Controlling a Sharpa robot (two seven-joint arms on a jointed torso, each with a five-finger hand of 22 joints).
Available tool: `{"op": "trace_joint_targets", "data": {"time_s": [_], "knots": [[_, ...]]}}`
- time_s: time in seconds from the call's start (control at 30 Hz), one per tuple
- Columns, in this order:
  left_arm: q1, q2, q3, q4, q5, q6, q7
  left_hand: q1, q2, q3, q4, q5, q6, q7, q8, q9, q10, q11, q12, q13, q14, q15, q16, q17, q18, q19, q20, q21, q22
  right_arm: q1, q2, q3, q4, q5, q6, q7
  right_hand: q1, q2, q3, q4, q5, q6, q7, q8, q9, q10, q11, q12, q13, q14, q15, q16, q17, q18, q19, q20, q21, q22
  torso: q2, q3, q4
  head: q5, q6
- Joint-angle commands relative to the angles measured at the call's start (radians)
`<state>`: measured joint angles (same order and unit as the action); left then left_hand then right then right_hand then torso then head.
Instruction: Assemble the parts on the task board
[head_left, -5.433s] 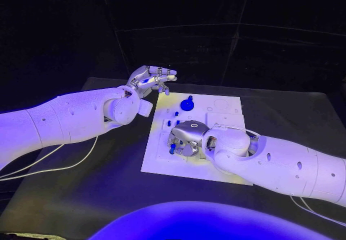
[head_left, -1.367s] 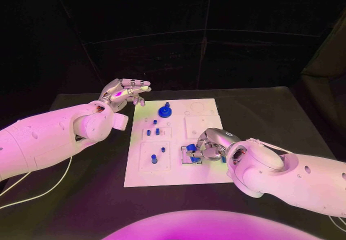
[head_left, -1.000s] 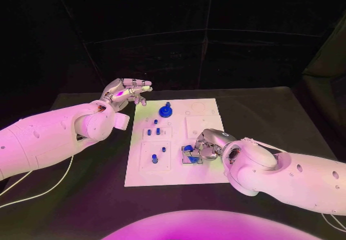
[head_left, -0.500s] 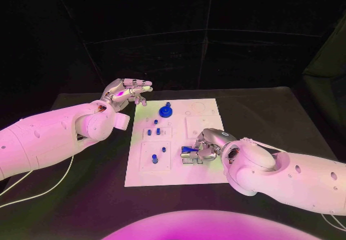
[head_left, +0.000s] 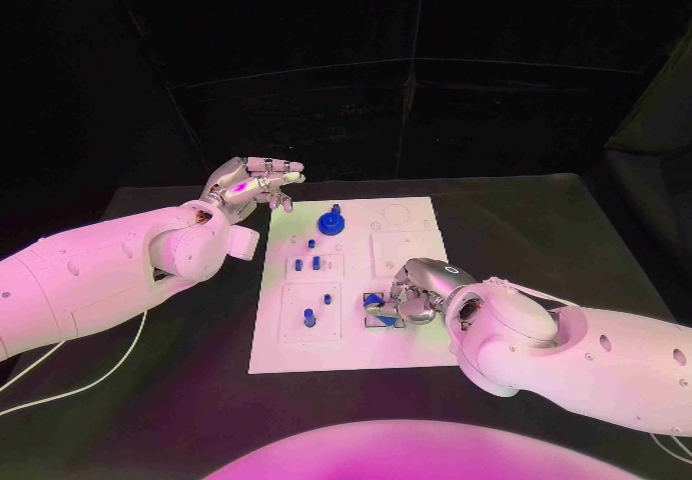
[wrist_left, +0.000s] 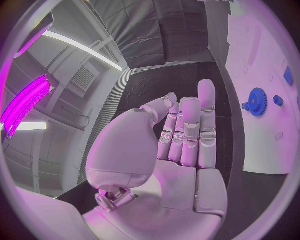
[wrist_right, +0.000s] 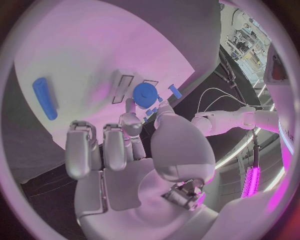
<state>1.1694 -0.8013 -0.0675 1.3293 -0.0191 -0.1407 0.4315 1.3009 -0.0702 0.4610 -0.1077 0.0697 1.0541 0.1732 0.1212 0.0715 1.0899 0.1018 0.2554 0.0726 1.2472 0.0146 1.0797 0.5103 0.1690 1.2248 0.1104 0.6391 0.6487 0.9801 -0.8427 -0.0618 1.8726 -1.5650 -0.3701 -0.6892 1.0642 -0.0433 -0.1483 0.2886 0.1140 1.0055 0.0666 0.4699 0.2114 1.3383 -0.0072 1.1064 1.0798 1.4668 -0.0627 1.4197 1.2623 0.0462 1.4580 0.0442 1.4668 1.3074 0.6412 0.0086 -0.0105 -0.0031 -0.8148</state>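
Right hand (head_left: 408, 292) was raised over the near right part of the white task board (head_left: 411, 345), fingers curled down around a small blue part (head_left: 375, 299) by a square recess; whether the fingers actually clamped that part could not be told. Its wrist view showed a round blue disc (wrist_right: 145, 93) just beyond the fingertips (wrist_right: 130, 106) and a blue peg (wrist_right: 44, 97) lying apart on the board. The left hand (head_left: 254, 182) hovered off the board's far left corner above the black worktop (head_left: 173, 350), fingers partly bent, close together and holding nothing. A blue gear (head_left: 333, 222) stood at the board's far end, with small blue pegs (head_left: 307, 265) standing nearer in the left-hand recesses.
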Motion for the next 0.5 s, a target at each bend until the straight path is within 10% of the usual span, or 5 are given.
{"op": "trace_joint_targets", "data": {"time_s": [0.03,0.5], "knots": [[0.002,0.000,0.001,0.000,0.003,0.011,0.004,0.005,0.002,-0.008,0.000,0.004,-0.007,0.003,0.004,-0.001,-0.008,0.001,0.005,-0.001,-0.007,-0.001,-0.003,-0.001,0.013,-0.006,0.001,-0.004,-0.001,0.001,-0.003,0.000,0.010,-0.011,0.027,0.010,0.008,0.009,-0.004,0.002,0.013,0.008,-0.001,0.005,0.002,0.009,-0.001,0.003,0.003,0.051,-0.008,0.007,0.004,-0.009,0.011,0.001,0.006,0.136,0.000,0.0001,0.0003,0.002,-0.001],[0.001,0.001,0.001,-0.002,0.003,0.011,0.003,0.005,0.002,-0.008,0.000,0.004,-0.007,0.003,0.004,-0.001,-0.008,0.001,0.005,-0.001,-0.007,-0.001,-0.003,-0.001,0.013,-0.006,0.001,-0.004,-0.001,0.001,-0.009,0.000,0.021,0.021,0.076,0.030,0.068,0.045,-0.017,-0.005,0.094,0.018,-0.006,0.008,0.008,0.022,-0.006,0.007,0.019,0.054,-0.012,0.016,0.025,-0.011,0.017,-0.004,0.012,0.145,0.000,-0.0005,-0.0001,0.003,-0.004]]}}
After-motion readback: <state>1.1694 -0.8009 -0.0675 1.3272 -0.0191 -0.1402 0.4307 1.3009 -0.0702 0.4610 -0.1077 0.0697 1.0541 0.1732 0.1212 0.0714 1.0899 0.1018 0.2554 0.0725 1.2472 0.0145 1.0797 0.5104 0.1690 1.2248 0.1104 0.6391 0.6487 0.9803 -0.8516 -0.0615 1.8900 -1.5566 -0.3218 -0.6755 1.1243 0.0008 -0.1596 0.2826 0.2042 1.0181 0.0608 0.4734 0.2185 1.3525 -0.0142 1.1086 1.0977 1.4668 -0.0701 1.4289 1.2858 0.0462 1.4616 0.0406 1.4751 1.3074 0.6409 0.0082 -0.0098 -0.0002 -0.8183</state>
